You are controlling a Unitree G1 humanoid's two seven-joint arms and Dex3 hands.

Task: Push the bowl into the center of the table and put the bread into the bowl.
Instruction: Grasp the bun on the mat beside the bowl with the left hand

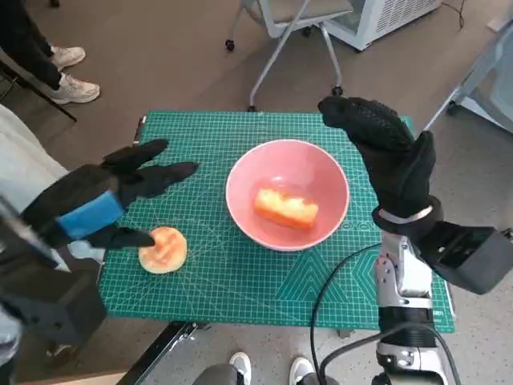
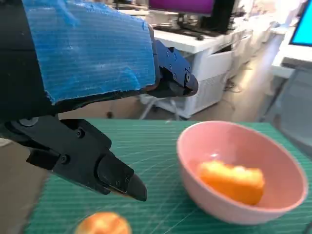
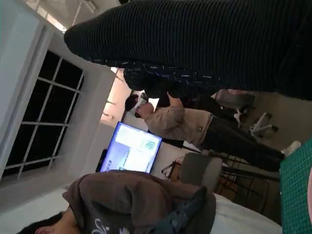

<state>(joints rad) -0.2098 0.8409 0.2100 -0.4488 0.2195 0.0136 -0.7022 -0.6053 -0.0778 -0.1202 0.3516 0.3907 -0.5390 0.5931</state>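
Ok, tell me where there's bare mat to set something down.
Bare mat lies along the near edge, below the pink bowl. The far-left corner is also bare. It is crowded where the left hand hovers by the round bun.

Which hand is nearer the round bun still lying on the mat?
Left. The left hand hovers high above and to the side of the round bun, fingers spread, holding nothing. The right hand is raised on the far side of the pink bowl, well away from it.

A pink bowl [image 1: 288,195] is sitting mid-table, holding an orange bread piece [image 1: 286,208]; a round bun [image 1: 163,249] is lying near-left of it
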